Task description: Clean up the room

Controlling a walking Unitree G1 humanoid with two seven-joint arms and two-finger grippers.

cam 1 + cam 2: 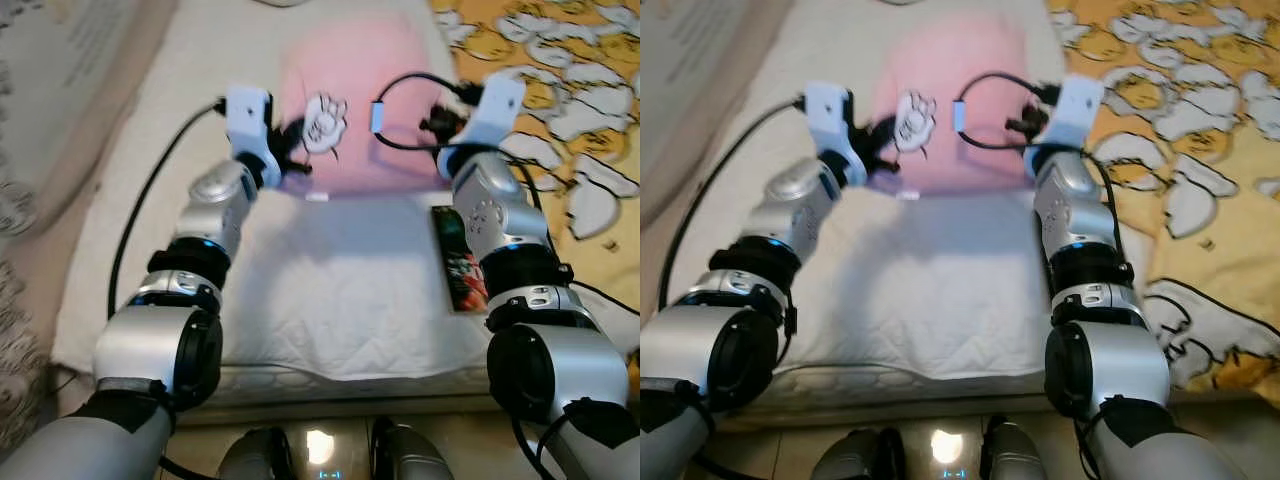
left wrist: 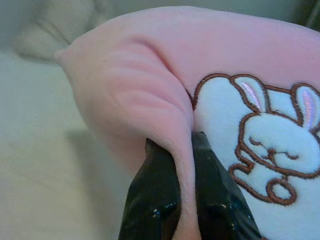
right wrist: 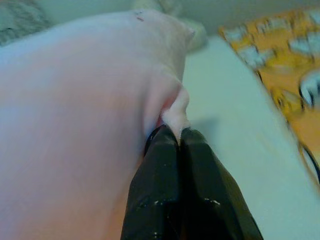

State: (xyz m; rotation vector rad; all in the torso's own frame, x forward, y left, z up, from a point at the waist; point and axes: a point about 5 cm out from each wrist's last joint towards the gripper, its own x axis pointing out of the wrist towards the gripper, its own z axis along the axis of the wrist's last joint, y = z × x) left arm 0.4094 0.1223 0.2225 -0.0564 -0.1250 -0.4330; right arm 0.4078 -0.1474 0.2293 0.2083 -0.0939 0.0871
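Both grippers, the left gripper (image 2: 182, 145) and right gripper (image 3: 178, 132), pinch folds at opposite near edges of the pink bunny pillow (image 1: 350, 90) held above the white-sheeted bed (image 1: 330, 290), likely for repositioning.

One pink pillow (image 1: 350, 110) is counted, bearing one embroidered rabbit (image 1: 323, 122); two grippers are seen, the left gripper (image 2: 182, 150) and the right gripper (image 3: 179, 136); one book (image 1: 458, 262) and one yellow patterned blanket (image 1: 570, 90) are counted
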